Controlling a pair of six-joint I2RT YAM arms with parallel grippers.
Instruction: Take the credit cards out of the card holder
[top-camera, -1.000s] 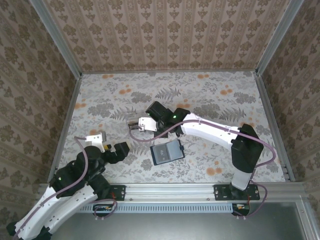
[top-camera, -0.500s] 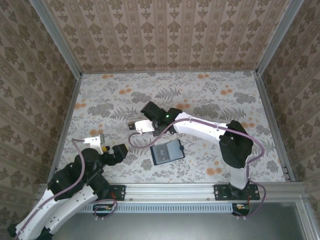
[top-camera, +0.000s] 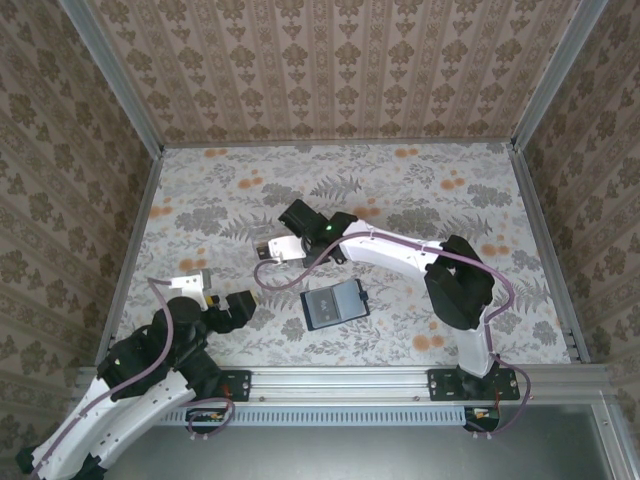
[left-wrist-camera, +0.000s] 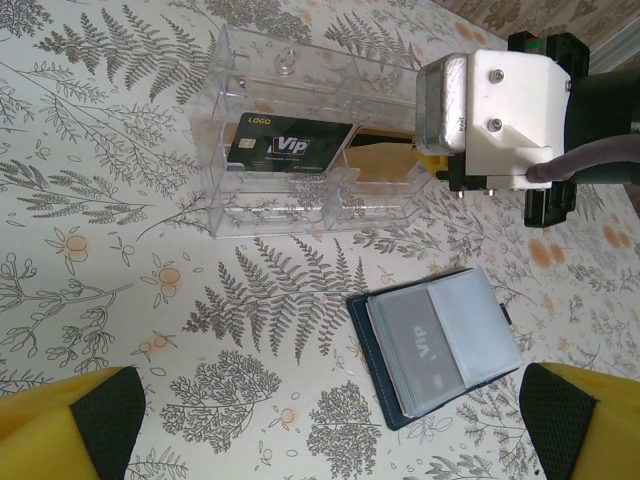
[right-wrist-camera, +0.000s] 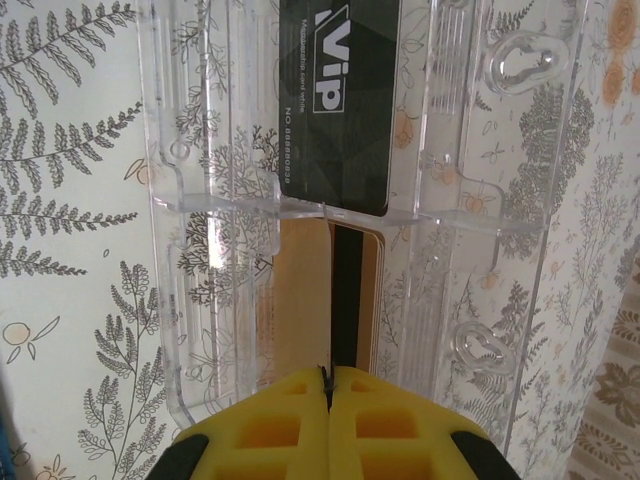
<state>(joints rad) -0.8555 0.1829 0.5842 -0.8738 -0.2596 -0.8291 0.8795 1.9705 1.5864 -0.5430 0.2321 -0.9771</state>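
One card holder with one grey card; one clear box, black card, half-hidden tan card pinched by right hand; left hand wide open.

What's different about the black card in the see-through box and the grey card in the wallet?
The black card lies in the clear box, while the grey card is tucked in a pocket of the open wallet. The black card is dark with bright lettering. The grey card is pale and its lettering is faint. In the left wrist view the black card lies almost level and the grey card is more tilted. Both say Vip.
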